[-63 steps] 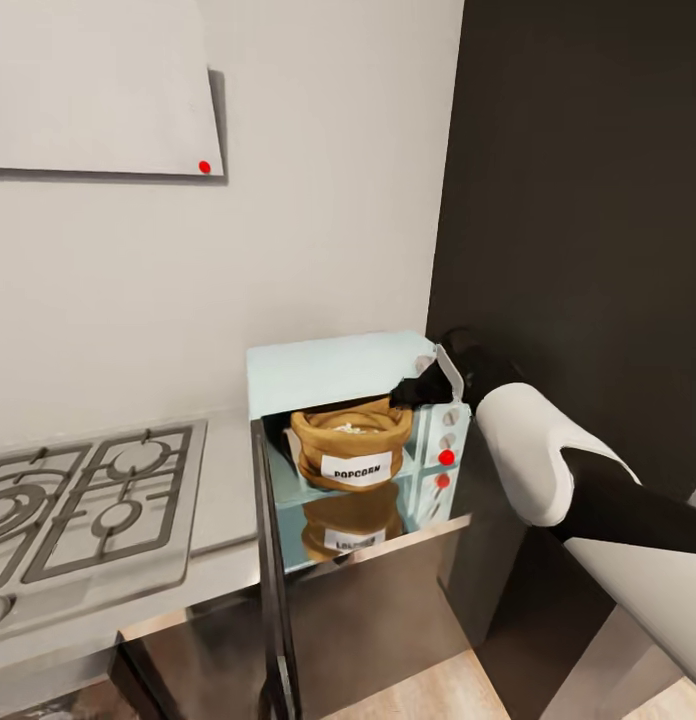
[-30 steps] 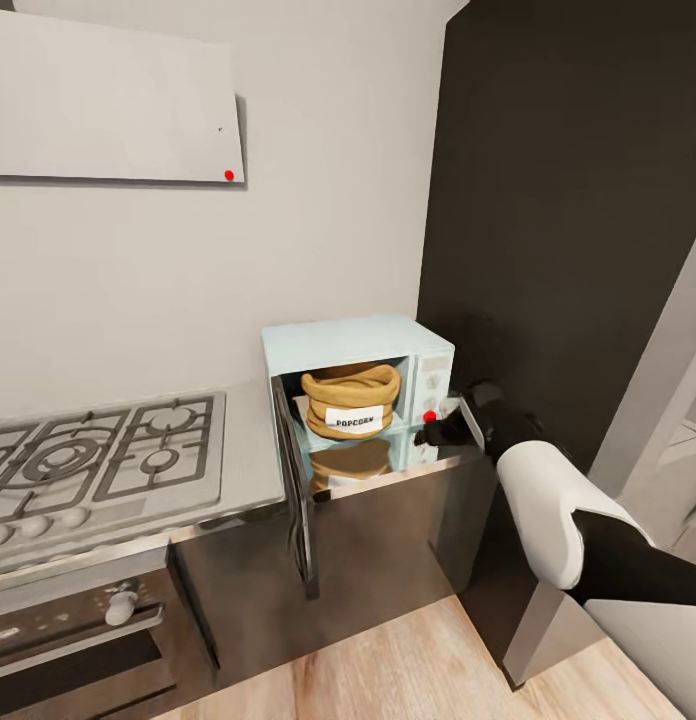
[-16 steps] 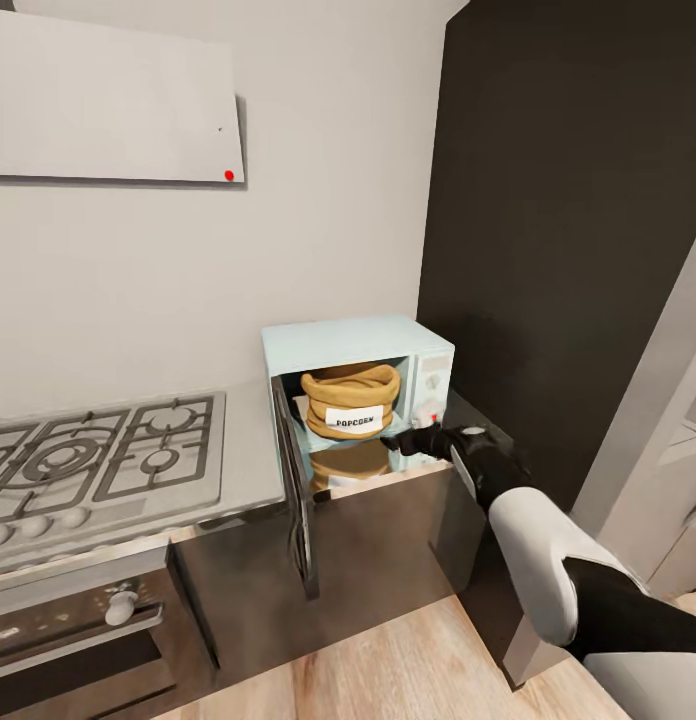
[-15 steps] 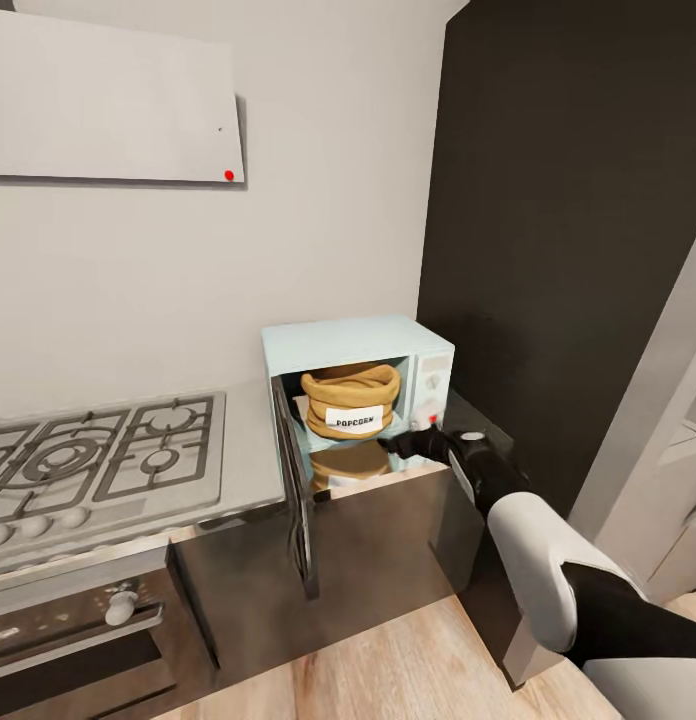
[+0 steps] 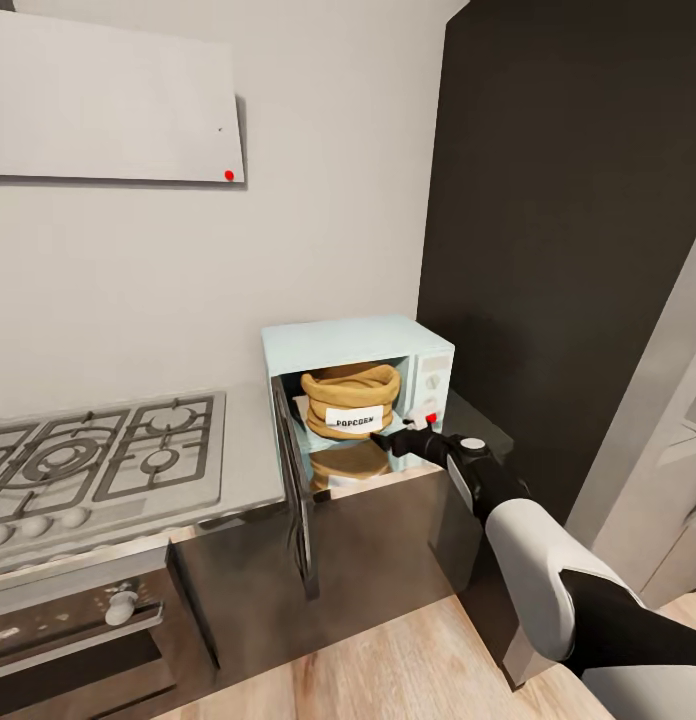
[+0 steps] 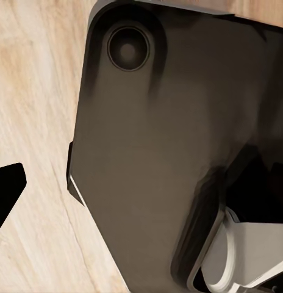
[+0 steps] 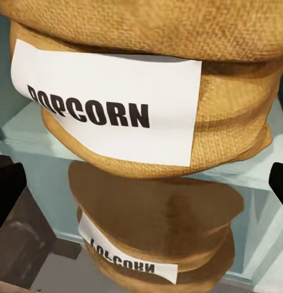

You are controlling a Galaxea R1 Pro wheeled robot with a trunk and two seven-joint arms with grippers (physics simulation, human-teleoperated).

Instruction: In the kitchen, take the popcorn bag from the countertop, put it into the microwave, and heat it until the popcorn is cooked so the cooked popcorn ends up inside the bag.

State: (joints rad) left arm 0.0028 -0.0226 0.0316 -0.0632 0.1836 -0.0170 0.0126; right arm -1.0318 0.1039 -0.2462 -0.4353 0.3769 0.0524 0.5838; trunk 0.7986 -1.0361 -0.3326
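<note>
The mint-blue microwave (image 5: 340,346) stands on the glossy grey countertop (image 5: 250,452), its door (image 5: 294,486) swung wide open. Inside sits the tan popcorn bag (image 5: 350,396), upright, its white "POPCORN" label facing out. My right gripper (image 5: 381,438) hovers open just in front of the cavity's lower right, below the knob panel (image 5: 431,382). The right wrist view shows the popcorn bag (image 7: 227,97) close ahead of the right gripper (image 7: 141,183), with nothing between the fingers. The popcorn itself is hidden. My left gripper (image 6: 141,189) hangs open over the floor.
A steel gas hob (image 5: 98,462) lies left of the microwave, with a built-in oven (image 5: 68,635) beneath. A dark tall panel (image 5: 568,220) rises right of the microwave. A white wall cabinet (image 5: 108,100) hangs above. My dark base (image 6: 154,152) stands on a wooden floor (image 6: 32,91).
The head camera pulled back early on. Since then my right gripper has swung from beside the knob panel to the front of the open cavity, nearer the bag.
</note>
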